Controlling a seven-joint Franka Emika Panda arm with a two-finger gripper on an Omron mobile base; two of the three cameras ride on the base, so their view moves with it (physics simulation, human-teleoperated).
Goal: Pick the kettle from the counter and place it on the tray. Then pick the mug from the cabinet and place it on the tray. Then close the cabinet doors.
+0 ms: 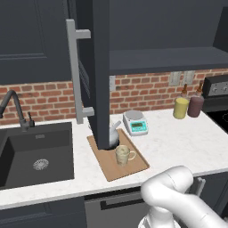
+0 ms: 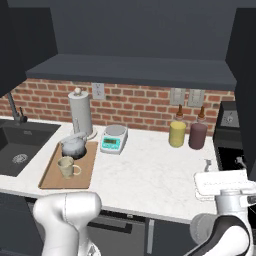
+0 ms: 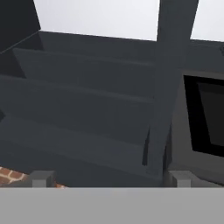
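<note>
The dark grey kettle (image 2: pixel 74 146) and the beige mug (image 2: pixel 67 167) both stand on the wooden tray (image 2: pixel 86 175), kettle behind mug. In the left base view the open left cabinet door (image 1: pixel 100 67), with its grey bar handle (image 1: pixel 75 71), hides part of the kettle (image 1: pixel 115 133); the mug (image 1: pixel 124 154) sits in front on the tray (image 1: pixel 133 167). The cabinet's inner shelf (image 2: pixel 130 67) is bare. My gripper (image 2: pixel 224 164) is low at the right, far from the tray and pointing up. It is open (image 3: pixel 111 178) with nothing between its fingers, facing the cabinet inside and the right door's edge (image 3: pixel 168 87).
On the white counter (image 2: pixel 150 170) stand a paper-towel roll (image 2: pixel 80 114), a white scale (image 2: pixel 114 138), a yellow bottle (image 2: pixel 177 132) and a dark red bottle (image 2: pixel 198 134). The black sink (image 1: pixel 35 153) with its faucet (image 1: pixel 15 107) lies left. A stove (image 1: pixel 216 95) is at the right.
</note>
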